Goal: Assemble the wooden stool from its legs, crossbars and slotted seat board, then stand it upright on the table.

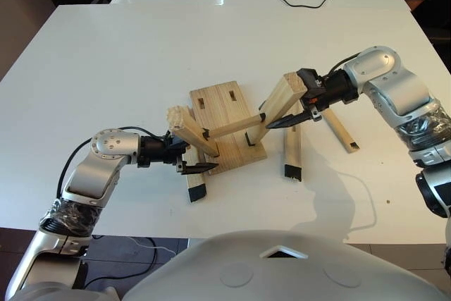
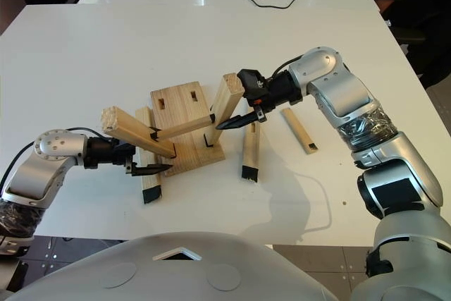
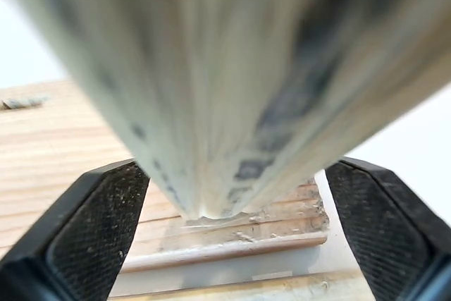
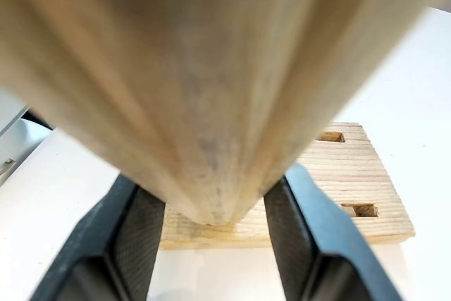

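The pale, slotted wooden seat board lies flat mid-bench on the white bench. Two square wooden legs lean on it, joined by a thin wooden crossbar. The left jaws clamp the 8 o'clock leg; the right jaws clamp the 3 o'clock leg. A black-tipped spare leg lies at the board's 4 o'clock.

**Bare wood, glossy table**

The leg clamped in the right claw is raw pale wood. The claw's pads are matt black, finely stippled like rubber. Beyond them the seat board shows the same bare timber, rough-cut at its slots. The second leg, in the left claw, matches. Beneath both claws, the table is smooth glossy white.
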